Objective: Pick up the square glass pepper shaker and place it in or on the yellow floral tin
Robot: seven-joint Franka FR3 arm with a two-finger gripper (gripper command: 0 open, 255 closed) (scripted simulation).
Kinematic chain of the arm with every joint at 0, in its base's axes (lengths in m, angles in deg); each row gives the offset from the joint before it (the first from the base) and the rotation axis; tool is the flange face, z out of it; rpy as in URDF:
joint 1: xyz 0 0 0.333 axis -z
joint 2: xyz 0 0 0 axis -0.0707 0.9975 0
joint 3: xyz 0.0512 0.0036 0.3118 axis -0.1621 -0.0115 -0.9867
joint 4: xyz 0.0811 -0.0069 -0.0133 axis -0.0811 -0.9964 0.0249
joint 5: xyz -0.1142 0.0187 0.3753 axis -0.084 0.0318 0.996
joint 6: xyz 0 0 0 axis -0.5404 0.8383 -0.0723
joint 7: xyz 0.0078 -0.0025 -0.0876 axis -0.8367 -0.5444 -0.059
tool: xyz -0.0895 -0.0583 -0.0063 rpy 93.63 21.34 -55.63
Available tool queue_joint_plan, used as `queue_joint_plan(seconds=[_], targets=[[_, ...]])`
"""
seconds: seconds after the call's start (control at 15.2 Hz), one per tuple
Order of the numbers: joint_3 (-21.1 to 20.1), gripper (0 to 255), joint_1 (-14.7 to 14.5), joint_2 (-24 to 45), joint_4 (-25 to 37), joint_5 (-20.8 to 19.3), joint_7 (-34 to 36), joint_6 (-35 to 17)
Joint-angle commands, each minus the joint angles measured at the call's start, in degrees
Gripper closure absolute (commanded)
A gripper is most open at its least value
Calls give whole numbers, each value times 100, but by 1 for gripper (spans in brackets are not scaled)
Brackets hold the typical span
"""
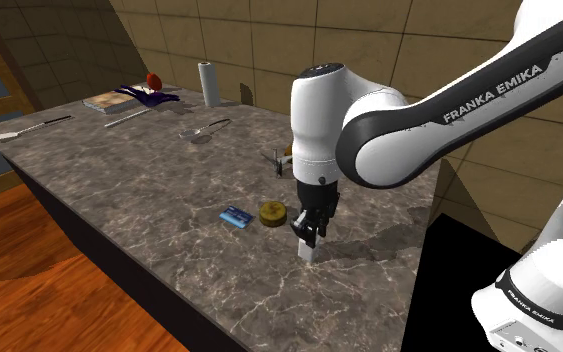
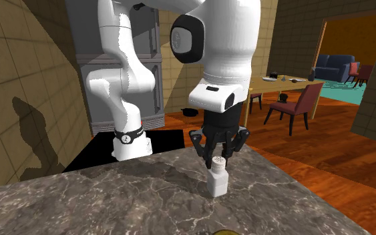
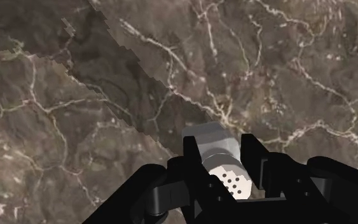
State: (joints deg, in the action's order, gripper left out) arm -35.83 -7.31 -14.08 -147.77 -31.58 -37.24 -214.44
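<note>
The square pepper shaker (image 1: 310, 252) (image 2: 218, 181) is pale, with a round perforated cap (image 3: 229, 179). It stands upright on the dark marble counter (image 1: 149, 190). My black gripper (image 1: 309, 238) (image 2: 218, 155) (image 3: 220, 145) comes straight down over it. The fingers (image 3: 191, 153) stand on both sides of the cap with a gap, so it is not yet shut on the shaker. The shaker's base rests on the counter. The yellow floral tin (image 1: 272, 212) (image 2: 225, 232), round and low, sits a short way to the shoulder view's left of the shaker.
A small blue item (image 1: 235, 215) lies beside the tin. Farther back are a small metal object (image 1: 282, 158), a strainer (image 1: 201, 131), a white roll (image 1: 208, 83), utensils and a board with cloth (image 1: 134, 97). The counter's front edge (image 1: 169, 290) drops to a wooden floor.
</note>
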Motion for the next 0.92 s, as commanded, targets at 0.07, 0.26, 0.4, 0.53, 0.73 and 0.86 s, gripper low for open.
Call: queue_joint_plan(seconds=[0.07,0.26,0.4,0.53,0.73,0.86], targets=[[11,255,-1,-95,72,39,-26,161],[32,255,-1,-228,191,87,-59,403],[46,255,-1,-310,276,114,-78,564],[62,255,0,-386,365,137,-94,724],[86,255,1,-488,508,165,-114,964],[101,255,3,-549,610,180,-124,1122]])
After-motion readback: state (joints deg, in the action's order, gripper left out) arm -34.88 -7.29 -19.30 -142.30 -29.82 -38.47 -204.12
